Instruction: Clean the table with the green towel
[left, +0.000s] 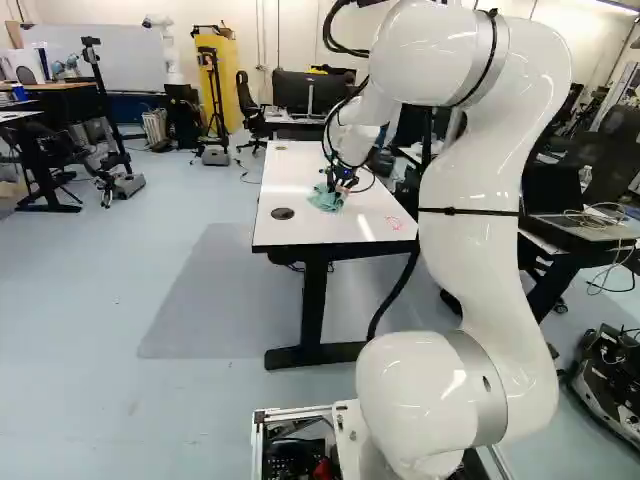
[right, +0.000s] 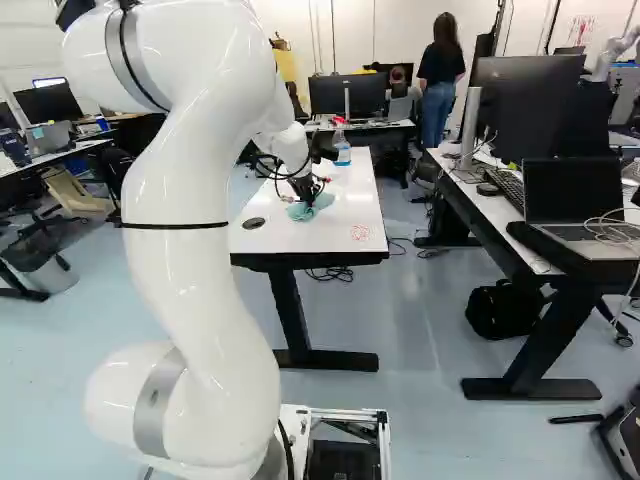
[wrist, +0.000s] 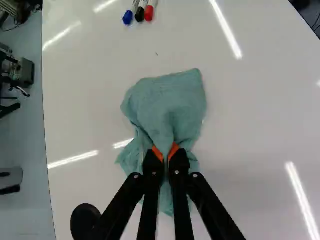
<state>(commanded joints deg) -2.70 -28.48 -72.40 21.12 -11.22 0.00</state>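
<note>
With the black two-fingered claw (wrist: 166, 159) pinching the bunched green cloth towel (wrist: 167, 107) on the white rectangular bench (right: 352, 195), a long far stroke could knock the capped markers (wrist: 140, 13) rolling.

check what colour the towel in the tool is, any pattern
The towel is plain teal, with no visible pattern; the wrist view shows it best.

Bright light is filling the room around me; long streaks of glare (wrist: 227, 30) are gleaming across the glossy desk (wrist: 90, 115), soft shade is dulling part of its top, and highlights are glinting on the arm's white shell (left: 470, 180).
</note>
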